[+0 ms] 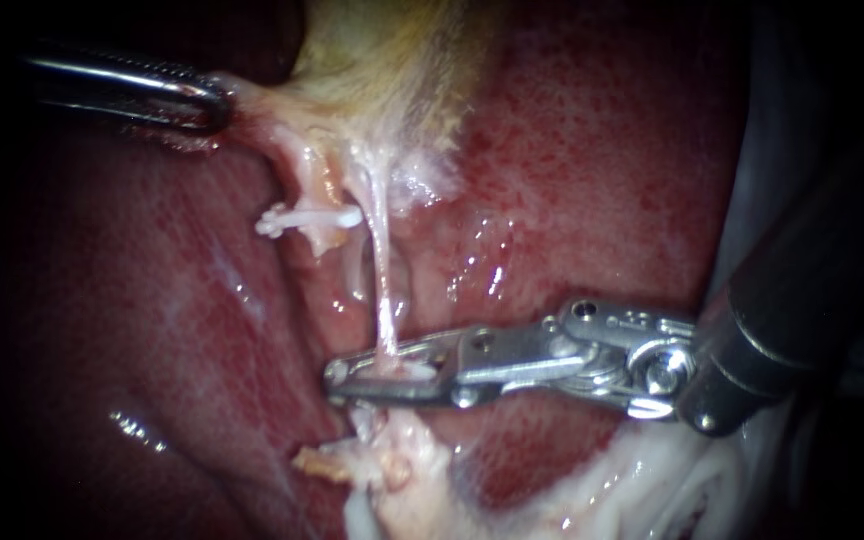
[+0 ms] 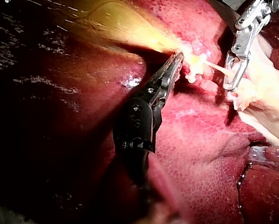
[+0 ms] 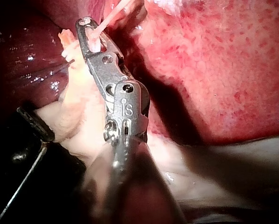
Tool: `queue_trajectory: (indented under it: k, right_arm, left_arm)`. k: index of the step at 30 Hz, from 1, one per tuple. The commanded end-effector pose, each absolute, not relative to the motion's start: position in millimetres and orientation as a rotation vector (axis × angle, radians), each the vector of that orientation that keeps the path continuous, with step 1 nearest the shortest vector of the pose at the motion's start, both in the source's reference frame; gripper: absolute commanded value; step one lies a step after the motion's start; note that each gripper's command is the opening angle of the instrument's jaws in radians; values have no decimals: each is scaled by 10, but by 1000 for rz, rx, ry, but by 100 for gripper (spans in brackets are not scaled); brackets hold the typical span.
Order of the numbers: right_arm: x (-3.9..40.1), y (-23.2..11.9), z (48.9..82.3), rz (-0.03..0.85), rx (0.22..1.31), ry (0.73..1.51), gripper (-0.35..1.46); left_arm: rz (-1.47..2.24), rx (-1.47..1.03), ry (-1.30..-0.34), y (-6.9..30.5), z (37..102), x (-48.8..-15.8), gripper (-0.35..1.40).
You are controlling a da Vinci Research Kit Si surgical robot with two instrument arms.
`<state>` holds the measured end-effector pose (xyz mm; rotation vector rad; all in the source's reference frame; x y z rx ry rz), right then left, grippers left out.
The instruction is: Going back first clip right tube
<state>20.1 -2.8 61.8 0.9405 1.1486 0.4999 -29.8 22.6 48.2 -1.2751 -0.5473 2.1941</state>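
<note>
left instrument gripping gallbladder, right instrument gripping tube

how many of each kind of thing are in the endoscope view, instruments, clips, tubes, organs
instruments: 2, left instrument and right instrument
clips: 1, white clip
tubes: 2, clipped tube and thin tube
gallbladder: 1
liver: 1
total: 7

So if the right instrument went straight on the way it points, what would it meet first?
The right instrument straddles the thin right tube, so that comes first. Beyond its tip lies the liver, though depth there is unclear.
</note>
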Motion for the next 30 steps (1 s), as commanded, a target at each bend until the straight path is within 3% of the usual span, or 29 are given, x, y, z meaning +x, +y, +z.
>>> queue_trajectory:
  k: [1,3,6,13,30]
  right_arm:
    - [202,-28,620,497,942,1150,-12]
    - [202,-28,623,503,905,1161,29]
    - [198,-26,627,499,823,1180,47]
    - [176,-19,626,413,649,1163,49]
    - [86,31,564,247,458,1201,49]
  left_arm:
    - [2194,-1275,-547,225,482,-298,-35]
    - [2194,-1275,-547,225,482,-298,-35]
    - [2194,-1276,-548,225,482,-297,-35]
    - [2195,-1276,-548,225,483,-296,-35]
    - [2195,-1276,-549,225,483,-295,-35]
